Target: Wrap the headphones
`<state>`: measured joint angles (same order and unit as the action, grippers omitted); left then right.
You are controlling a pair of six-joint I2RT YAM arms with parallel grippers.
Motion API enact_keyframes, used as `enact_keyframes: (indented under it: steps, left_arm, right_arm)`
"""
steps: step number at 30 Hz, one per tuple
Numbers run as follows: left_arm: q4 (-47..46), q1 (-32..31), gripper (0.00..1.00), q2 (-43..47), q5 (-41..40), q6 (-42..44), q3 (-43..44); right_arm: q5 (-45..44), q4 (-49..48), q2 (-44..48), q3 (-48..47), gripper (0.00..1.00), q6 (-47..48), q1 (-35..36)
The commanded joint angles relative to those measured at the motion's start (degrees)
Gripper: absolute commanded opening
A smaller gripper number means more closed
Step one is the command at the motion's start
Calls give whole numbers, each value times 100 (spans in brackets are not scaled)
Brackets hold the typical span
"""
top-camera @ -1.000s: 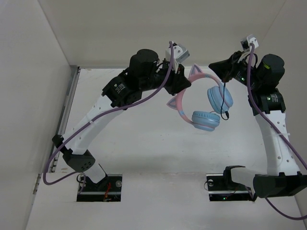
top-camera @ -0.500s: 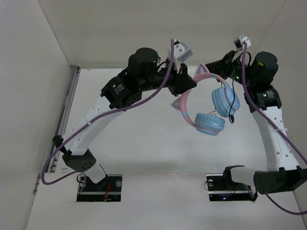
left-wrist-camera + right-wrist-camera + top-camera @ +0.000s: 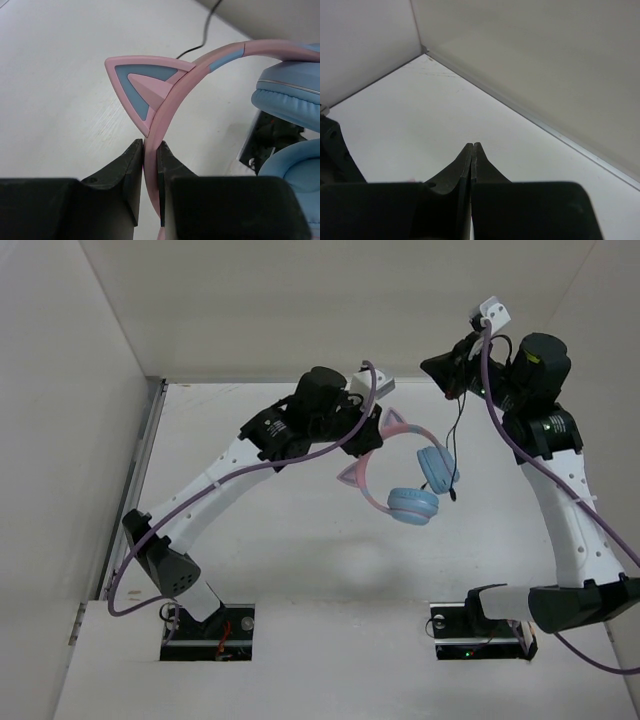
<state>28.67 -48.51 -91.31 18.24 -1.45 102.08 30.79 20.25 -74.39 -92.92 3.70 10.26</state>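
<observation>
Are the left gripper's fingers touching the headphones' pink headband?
Touching. Left wrist view: the left gripper's fingers clamp the headband, no gap either side.

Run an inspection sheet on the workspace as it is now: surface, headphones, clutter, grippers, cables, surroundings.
Surface: white table, bare where visible.
Job's things: headphones held up by the pink headband, next to a cat ear; not wrapped yet.
Clutter: nothing seen.
Grippers: left gripper shut on the headband; right gripper shut, apparently pinching the black cable.
Cables: black cable runs loose from the ear cups up to the right gripper; purple arm cables hang along both arms.
Surroundings: plain white walls on three sides.
</observation>
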Motion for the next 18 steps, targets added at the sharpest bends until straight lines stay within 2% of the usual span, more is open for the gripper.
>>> enact_keyframes:
  steps: [1,6,10,18]
  left_arm:
    - [-555,259,0,544,-390,-136,13]
    - [-388,469,0,772,-698,127,-407]
    - [-511,1249,0,1053,-883,286,-1530]
    - [-634,1893,0,1115,-1305,295,-2403]
  right_arm:
    - [-292,75,-67,-147,0,358,103]
    - [-827,137,-32,28,0,1043,226]
    - [-1679,234,161,397,0,2201,471]
    - [-2559,585,364,714,0,3811,850]
